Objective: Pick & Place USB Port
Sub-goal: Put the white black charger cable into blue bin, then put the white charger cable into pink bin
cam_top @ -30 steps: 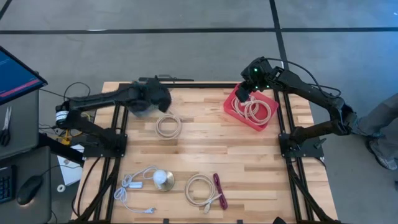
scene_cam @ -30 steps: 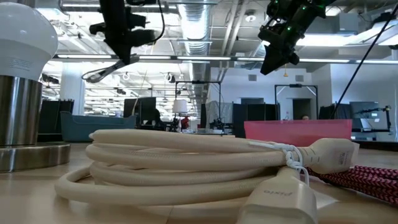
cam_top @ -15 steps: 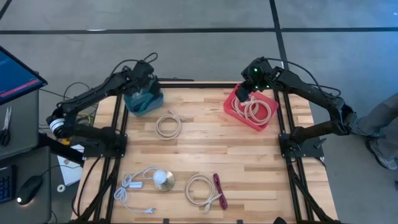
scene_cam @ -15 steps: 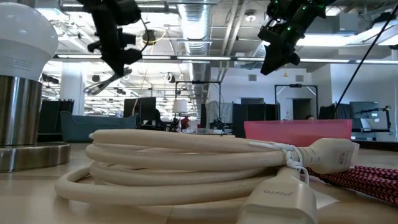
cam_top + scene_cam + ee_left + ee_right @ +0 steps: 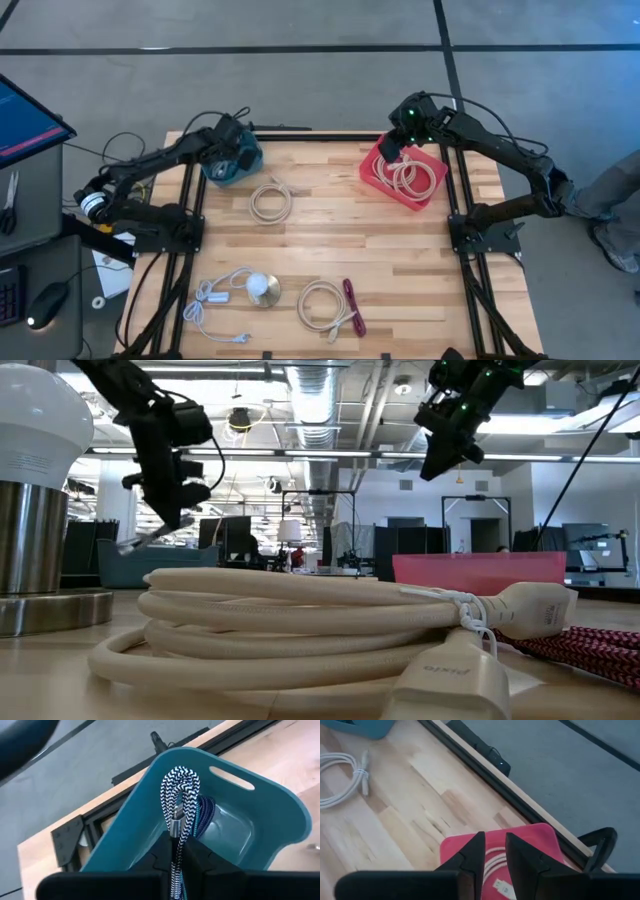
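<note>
Now the left gripper [image 5: 177, 851], closed on the braided black-and-white USB cable [image 5: 179, 800], hangs just above the teal bin [image 5: 280, 805]. To do this well, I think it should lower until the cable loop is inside the bin walls, then release. The right gripper [image 5: 492, 851] waits above the red bin [image 5: 378, 172], fingers narrow, holding nothing.

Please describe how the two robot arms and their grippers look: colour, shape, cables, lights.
Both arms are black, slim and jointed, rising from black frames at the table's sides. Black cables run along the right arm; a green light glows near its wrist. The left arm has a white band at its elbow. The left gripper and right gripper each have two flat, black, angular fingers.
</note>
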{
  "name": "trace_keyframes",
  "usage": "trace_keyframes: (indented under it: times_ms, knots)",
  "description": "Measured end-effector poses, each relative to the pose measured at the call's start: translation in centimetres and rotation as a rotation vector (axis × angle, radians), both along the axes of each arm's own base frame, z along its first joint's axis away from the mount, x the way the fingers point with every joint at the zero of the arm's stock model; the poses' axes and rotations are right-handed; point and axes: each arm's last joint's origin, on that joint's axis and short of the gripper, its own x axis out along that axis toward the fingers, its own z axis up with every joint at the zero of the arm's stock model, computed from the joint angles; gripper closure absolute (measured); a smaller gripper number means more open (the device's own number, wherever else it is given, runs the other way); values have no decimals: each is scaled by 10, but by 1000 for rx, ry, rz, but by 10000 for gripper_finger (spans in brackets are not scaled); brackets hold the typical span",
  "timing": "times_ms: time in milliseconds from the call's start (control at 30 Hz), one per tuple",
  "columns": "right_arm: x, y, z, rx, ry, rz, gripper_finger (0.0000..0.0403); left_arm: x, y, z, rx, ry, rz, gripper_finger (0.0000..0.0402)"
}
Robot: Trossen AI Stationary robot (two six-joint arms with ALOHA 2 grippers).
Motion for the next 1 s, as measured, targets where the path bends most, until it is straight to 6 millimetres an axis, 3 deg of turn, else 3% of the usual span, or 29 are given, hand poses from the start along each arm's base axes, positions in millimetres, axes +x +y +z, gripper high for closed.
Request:
trace_keyframes:
  times_ms: [333,733,1000]
  knots:
    - [0,0,0,0,0,0,334,-4,-4,-20,-16,-18,16,384]
    - [0,0,0,1,0,1,334,-1,-5,-19,-9,-53,38,315]
    - [0,0,0,-8,9,14,334,16,-3,9,-27,-198,-62,320]
